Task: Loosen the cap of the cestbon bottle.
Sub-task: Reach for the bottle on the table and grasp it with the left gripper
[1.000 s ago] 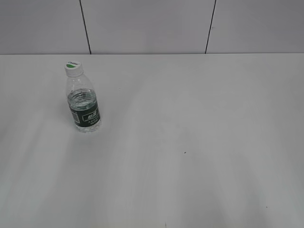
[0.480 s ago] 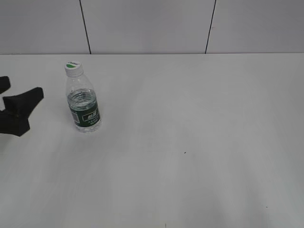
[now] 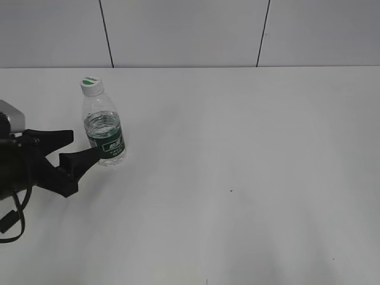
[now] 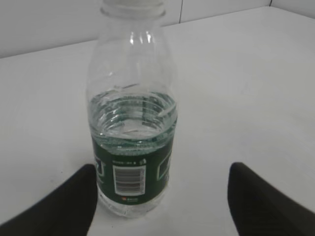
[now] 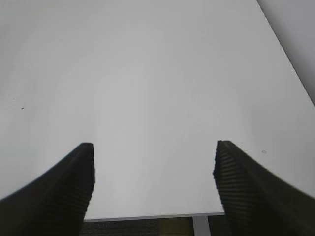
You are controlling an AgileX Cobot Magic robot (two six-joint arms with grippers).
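Note:
The cestbon bottle (image 3: 104,127) stands upright at the left of the white table, clear with a dark green label band and about half full of water. Its white cap (image 3: 90,85) with a green mark is on the neck. My left gripper (image 3: 80,148) is open, its fingers reaching from the left with the near fingertip at the bottle's base. In the left wrist view the bottle (image 4: 132,128) fills the middle and stands between the open fingers (image 4: 162,184), close to the left one; only the cap's lower edge (image 4: 132,5) shows. My right gripper (image 5: 153,164) is open and empty over bare table.
The white table (image 3: 237,178) stretches wide to the right of the bottle. A grey panelled wall (image 3: 190,32) rises behind it. The right wrist view shows the table's near edge (image 5: 157,215) and right edge.
My left gripper has come in from the left edge and moved right to the bottle's base. The bottle has not moved.

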